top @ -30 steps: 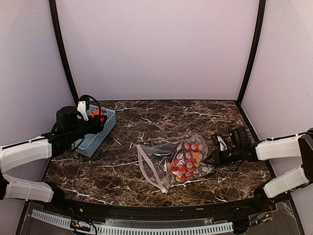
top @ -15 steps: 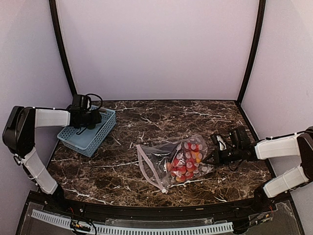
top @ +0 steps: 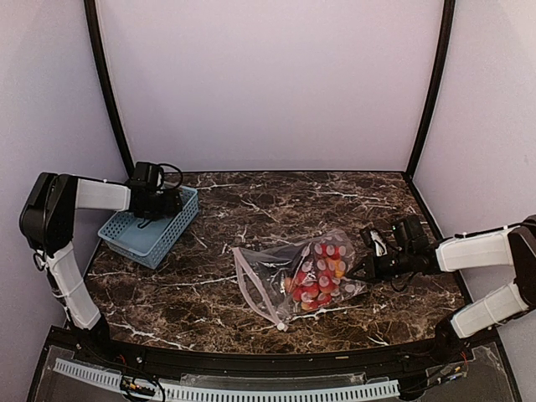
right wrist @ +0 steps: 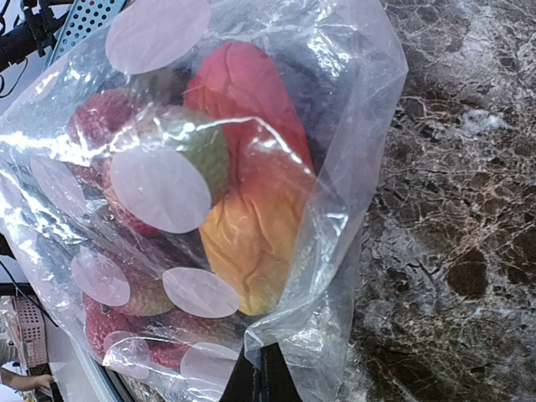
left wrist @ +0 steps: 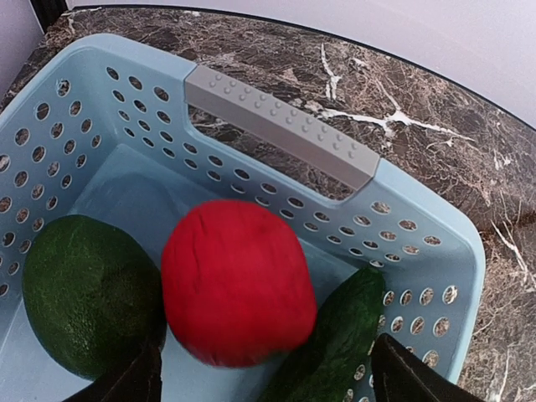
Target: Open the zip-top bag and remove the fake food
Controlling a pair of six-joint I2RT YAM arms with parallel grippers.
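The zip-top bag (top: 268,275) lies flat near the middle of the table (top: 251,197), with its pale zip edge at the left end and most of the fake food (top: 318,276) bunched at the right end. There the right gripper (top: 366,271) has its jaws together, pinching a fold of the bag's film. Well apart, the left gripper (top: 172,203) hangs over the blue basket (top: 138,236), jaws spread and gripping nothing. The likely risk is that the thin film slips from that small pinch, or that a lift tips loose pieces out to roll across the table. Count: 1 bag, 1 basket and 3 pieces in the basket, namely 1 red piece (left wrist: 237,280), 1 dark green round piece (left wrist: 88,306) and 1 cucumber (left wrist: 335,343); those in the bag overlap too much to count
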